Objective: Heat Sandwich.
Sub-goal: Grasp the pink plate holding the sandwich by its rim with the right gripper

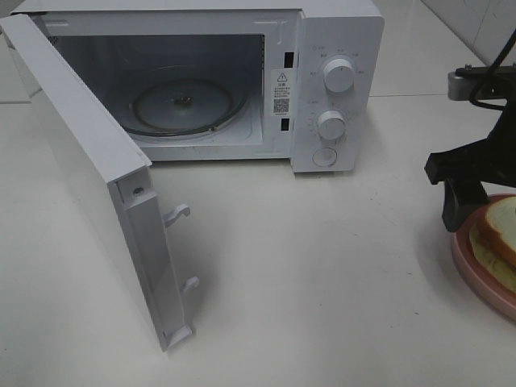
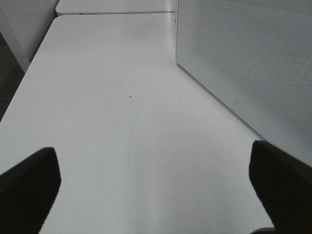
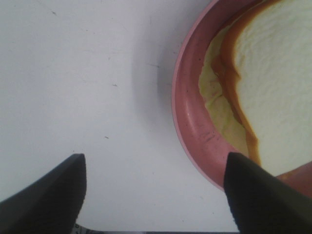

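**Sandwich on the pink plate at the right edge of the frame, microwave door swung open**

The sandwich (image 1: 501, 230) is laid flat on the pink plate (image 1: 476, 270) at the lower right of the exterior view. Its tan crust edge is turned left and runs from upper left to lower right. It is cut by the frame edge, so its long axis cannot be told. On the microwave (image 1: 339, 48) a warning triangle label with a QR code (image 1: 281, 90) is seen beside the cavity, and the print there and around the two knobs (image 1: 339, 75) is too small to read. The right gripper (image 3: 153, 195) is brought in from the upper right and pointed down. Its jaws are spread wide across the plate's left rim, and nothing is held. The left gripper (image 2: 156, 185) is held low over the bare desk (image 2: 122, 97) beside a white perforated panel (image 2: 243, 58), jaws wide apart and empty.
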